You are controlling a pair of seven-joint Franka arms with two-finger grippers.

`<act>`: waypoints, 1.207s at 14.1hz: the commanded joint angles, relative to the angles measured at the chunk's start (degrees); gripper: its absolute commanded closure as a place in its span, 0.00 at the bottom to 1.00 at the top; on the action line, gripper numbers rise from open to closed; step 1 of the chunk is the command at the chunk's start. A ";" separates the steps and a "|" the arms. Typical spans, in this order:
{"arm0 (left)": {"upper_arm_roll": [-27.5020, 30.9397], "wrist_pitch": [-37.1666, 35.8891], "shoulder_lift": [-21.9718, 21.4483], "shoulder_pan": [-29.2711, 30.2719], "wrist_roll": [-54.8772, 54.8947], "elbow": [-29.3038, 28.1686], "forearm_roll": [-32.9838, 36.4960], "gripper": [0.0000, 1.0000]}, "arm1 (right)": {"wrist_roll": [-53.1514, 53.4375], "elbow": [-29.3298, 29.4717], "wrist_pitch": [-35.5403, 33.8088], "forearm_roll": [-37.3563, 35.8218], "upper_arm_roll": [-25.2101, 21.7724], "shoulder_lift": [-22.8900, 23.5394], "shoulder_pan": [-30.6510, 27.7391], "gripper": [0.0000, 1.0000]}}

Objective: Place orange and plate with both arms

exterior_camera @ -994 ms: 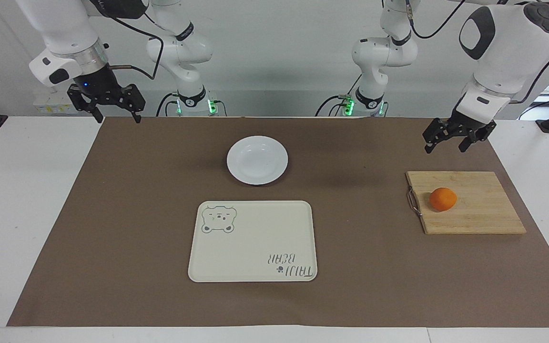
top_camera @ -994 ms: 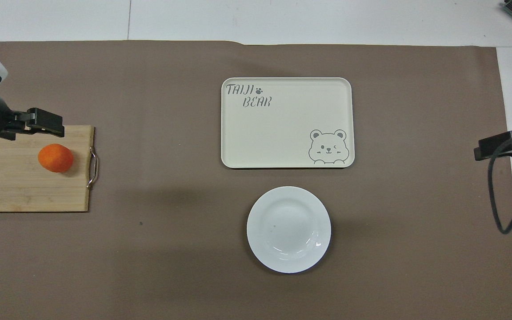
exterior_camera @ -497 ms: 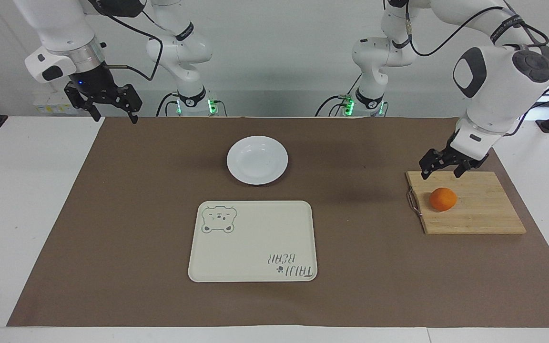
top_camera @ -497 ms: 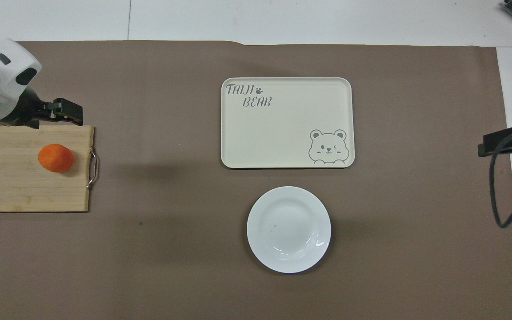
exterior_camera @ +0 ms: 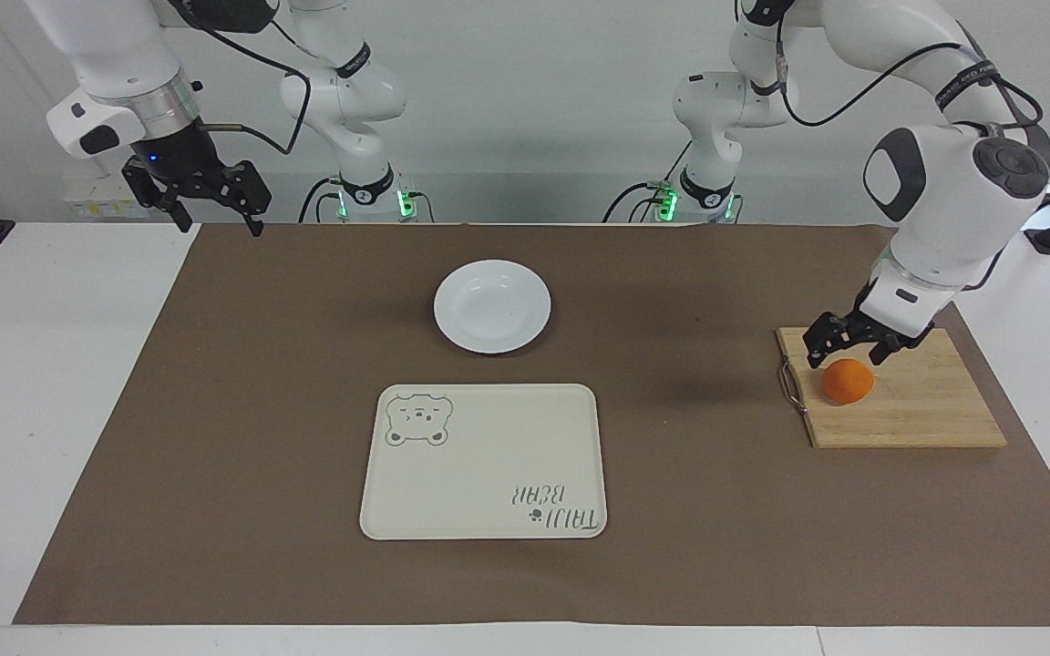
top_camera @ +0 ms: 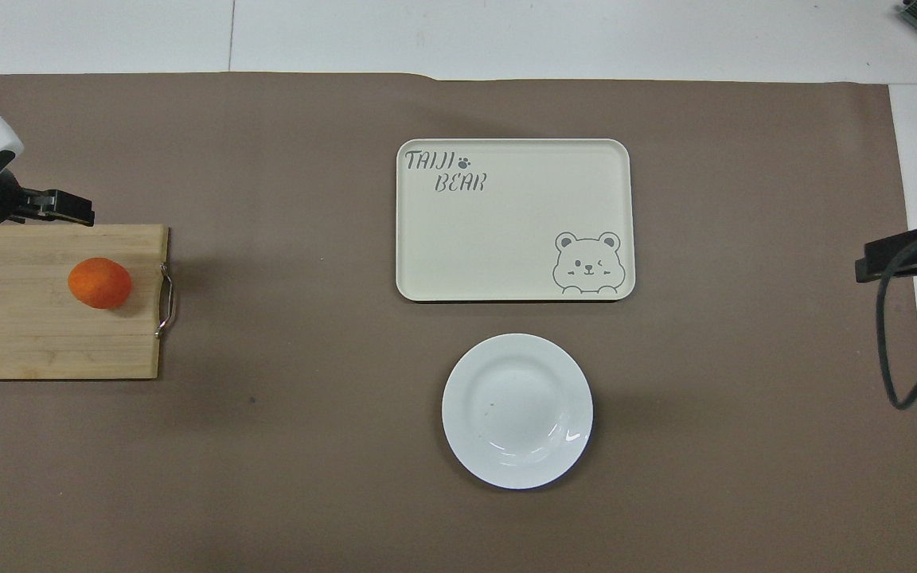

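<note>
"TAIJI BEAR" on cream tray (top_camera: 506, 231)

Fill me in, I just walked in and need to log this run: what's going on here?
The left gripper hangs open just above the orange, which sits on a wooden cutting board at the left arm's end of the table; it isn't gripping it yet. The right gripper waits raised over the right arm's end. The white plate sits untouched, nearer the robots than the bear tray.
</note>
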 commanded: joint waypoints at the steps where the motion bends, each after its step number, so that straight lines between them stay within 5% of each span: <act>1: -0.62 3.69 -2.90 -0.02 -0.12 -7.47 0.79 0.00 | 0.79 -0.63 -0.32 1.35 0.56 -0.80 -0.93 0.00; 5: -0.62 9.22 -6.86 -0.73 -0.13 -15.91 0.79 0.00 | -2.10 -0.45 -0.58 1.35 0.83 -0.80 -0.93 0.00; 17: -0.62 15.98 -3.71 1.47 1.81 -18.47 0.79 0.00 | -2.11 -2.83 0.21 1.35 0.83 -2.30 -0.32 0.00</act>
